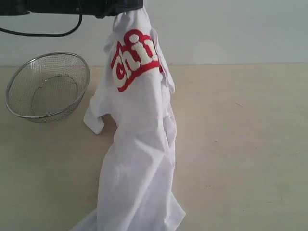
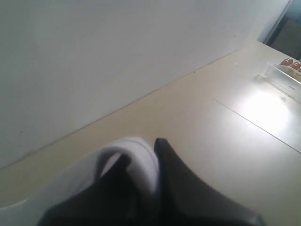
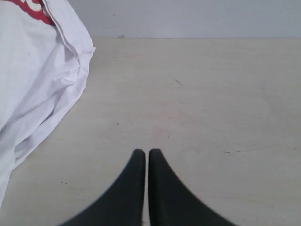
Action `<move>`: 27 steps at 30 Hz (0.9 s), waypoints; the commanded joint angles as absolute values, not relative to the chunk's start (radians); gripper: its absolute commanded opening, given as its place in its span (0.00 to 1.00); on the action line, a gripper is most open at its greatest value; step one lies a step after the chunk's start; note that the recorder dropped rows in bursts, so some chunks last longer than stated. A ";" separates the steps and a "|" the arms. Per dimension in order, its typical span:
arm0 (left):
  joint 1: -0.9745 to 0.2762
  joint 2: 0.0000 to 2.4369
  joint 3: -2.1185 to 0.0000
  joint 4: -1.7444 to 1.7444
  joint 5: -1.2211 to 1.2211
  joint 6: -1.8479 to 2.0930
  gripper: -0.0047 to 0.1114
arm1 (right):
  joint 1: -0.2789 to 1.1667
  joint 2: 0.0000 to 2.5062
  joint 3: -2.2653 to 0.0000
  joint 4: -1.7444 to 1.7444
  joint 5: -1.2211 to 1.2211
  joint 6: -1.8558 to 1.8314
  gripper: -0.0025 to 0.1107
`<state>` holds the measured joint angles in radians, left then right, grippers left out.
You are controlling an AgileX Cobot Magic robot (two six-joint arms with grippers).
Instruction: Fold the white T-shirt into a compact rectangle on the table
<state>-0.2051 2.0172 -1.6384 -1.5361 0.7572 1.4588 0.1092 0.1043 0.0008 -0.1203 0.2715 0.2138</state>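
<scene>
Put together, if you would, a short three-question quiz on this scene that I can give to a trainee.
1. True or false: the white T-shirt lies folded flat on the table.
2. Which claw grips the shirt? A) left B) right C) both
3. In the exterior view, what stands on the table to the left of the shirt?

Key
1. False: it hangs bunched and unfolded from above.
2. A: the left claw is shut on white cloth; the right claw is shut on nothing, over bare tabletop.
3. The wire-mesh bowl.
</scene>
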 commanded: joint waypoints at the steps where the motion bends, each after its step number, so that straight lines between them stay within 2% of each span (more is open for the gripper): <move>1: -0.211 2.045 -1.650 -1.545 0.784 1.467 0.08 | 0.112 0.103 0.000 -0.123 0.267 0.213 0.02; 3: -0.211 2.047 -1.650 -1.545 0.803 1.474 0.12 | 0.112 0.103 0.000 -0.123 0.267 0.213 0.02; 5: -0.211 2.049 -1.650 -1.545 0.806 1.477 0.22 | 0.112 0.103 0.000 -0.123 0.267 0.213 0.02; 8: -0.211 2.049 -1.650 -1.544 0.815 1.482 0.54 | 0.112 0.103 0.000 -0.123 0.267 0.213 0.02; 10: -0.211 2.049 -1.650 -1.544 0.841 1.466 0.62 | 0.112 0.103 0.000 -0.123 0.267 0.213 0.02; 14: -0.211 2.049 -1.653 -1.510 0.804 1.426 0.62 | 0.112 0.103 0.000 -0.123 0.267 0.213 0.02; 19: -0.211 2.029 -1.653 -1.484 0.816 1.387 0.76 | 0.112 0.103 0.000 -0.123 0.267 0.213 0.02; 27: -0.211 1.894 -1.653 -1.482 0.864 1.382 0.77 | 0.112 0.103 0.000 -0.162 0.226 0.173 0.02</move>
<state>-0.2069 1.9505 -1.6455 -1.4739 0.8475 1.3886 0.1092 0.1043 0.0008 -0.1296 0.2591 0.2065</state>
